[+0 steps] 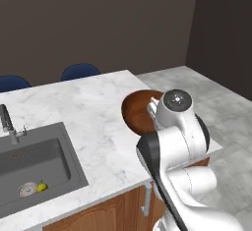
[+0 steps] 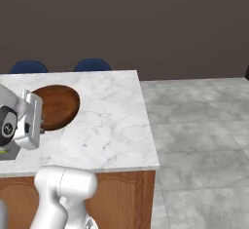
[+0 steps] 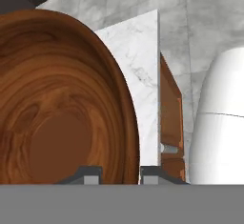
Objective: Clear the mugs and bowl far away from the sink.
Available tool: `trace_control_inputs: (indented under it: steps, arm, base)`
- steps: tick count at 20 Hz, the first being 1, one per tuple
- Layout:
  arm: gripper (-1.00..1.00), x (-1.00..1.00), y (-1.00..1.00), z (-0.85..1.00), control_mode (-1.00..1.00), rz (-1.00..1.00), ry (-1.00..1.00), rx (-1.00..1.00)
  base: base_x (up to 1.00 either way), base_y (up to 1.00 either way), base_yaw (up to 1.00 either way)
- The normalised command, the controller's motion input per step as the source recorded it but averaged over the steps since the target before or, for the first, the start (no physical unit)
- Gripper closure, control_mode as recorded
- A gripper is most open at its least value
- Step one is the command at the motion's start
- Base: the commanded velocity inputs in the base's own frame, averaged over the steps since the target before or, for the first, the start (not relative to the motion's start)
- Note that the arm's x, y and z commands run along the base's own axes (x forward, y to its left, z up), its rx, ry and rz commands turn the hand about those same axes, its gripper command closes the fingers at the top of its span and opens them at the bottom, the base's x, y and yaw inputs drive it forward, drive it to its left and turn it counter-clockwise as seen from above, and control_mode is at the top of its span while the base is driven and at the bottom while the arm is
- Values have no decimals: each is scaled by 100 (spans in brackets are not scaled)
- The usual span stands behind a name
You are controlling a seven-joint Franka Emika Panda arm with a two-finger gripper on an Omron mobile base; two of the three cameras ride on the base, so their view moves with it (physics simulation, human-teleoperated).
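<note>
The wide brown wooden bowl (image 1: pixel 139 111) (image 2: pixel 57 105) (image 3: pixel 62 108) sits near the right end of the marble counter (image 1: pixel 93 122) (image 2: pixel 112 125); I cannot tell whether it rests on the counter or hangs just above it. In the hand view my gripper (image 3: pixel 121 175) is shut on the bowl's near rim, one fingertip inside the bowl and one outside. The white wrist covers the gripper in the left base view. The dark grey sink (image 1: pixel 34 161) with its chrome faucet (image 1: pixel 7 124) lies at the counter's left end, well apart from the bowl. The mugs are out of view.
Two blue chair backs (image 1: pixel 80 71) (image 1: pixel 12 82) stand behind the counter. Grey tiled floor (image 2: pixel 199 125) opens beyond the counter's right edge, with a wooden cabinet front (image 2: pixel 121 199) below. A small round thing and a yellow-green one (image 1: pixel 42 186) lie in the sink.
</note>
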Motion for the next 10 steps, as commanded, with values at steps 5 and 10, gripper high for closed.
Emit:
trace_control_inputs:
  steps: [5,10]
  arm:
    - [100,-45,-23,45,-100,-3,0,14]
    - [100,-41,-10,33,-100,0,0,14]
  base:
    - [0,0,0]
    - [0,0,0]
